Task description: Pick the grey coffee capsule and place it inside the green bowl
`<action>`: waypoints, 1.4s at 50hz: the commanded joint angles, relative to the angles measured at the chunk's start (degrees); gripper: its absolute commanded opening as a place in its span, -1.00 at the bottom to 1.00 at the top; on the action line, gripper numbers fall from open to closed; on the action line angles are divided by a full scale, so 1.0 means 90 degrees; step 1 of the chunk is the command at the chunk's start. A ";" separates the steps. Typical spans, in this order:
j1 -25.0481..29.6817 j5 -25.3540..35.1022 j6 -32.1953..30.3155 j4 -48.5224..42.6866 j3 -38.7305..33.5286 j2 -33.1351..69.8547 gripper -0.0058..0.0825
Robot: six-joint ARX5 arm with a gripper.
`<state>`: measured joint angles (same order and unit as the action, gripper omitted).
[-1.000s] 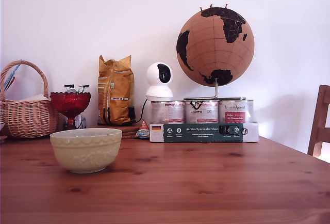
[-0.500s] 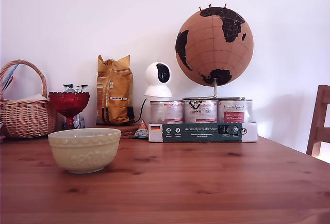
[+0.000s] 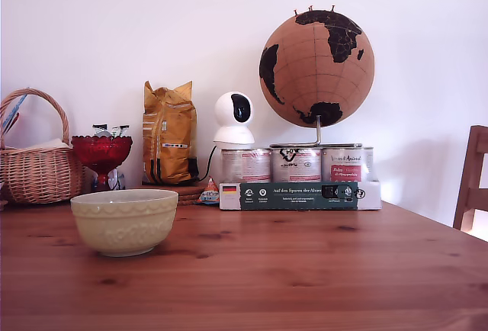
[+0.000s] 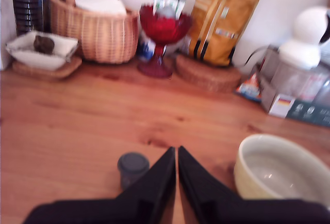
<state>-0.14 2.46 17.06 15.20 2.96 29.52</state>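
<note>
The gripper [image 4: 176, 154] hovers with fingers pressed together, empty; the capsule [image 4: 132, 168] stands just beside it on the counter [image 4: 77, 131], bowl [image 4: 278, 175] opposite. The exterior view has settled, so pickup hasn't begun.

One camera sits low by the table [image 3: 320, 270] edge and looks straight across at the wall. The wrist camera looks nearly level across the table. Both see the green bowl [image 3: 124, 221] [image 4: 281, 175].

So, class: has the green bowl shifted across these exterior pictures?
Yes, but everything, including the boxed cans, drifted slightly leftward together, so the camera moved; the green bowl kept its spot.
</note>
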 commanded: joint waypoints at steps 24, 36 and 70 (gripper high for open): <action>-0.0012 -0.0075 -0.1311 0.3711 -0.0061 0.4690 0.52; -0.0015 -0.0498 -0.1625 0.4563 0.0556 0.6489 0.52; -0.0289 -0.0289 -0.1826 0.4670 0.2079 0.8675 -0.22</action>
<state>-2.39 -1.06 1.08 57.36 22.09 106.76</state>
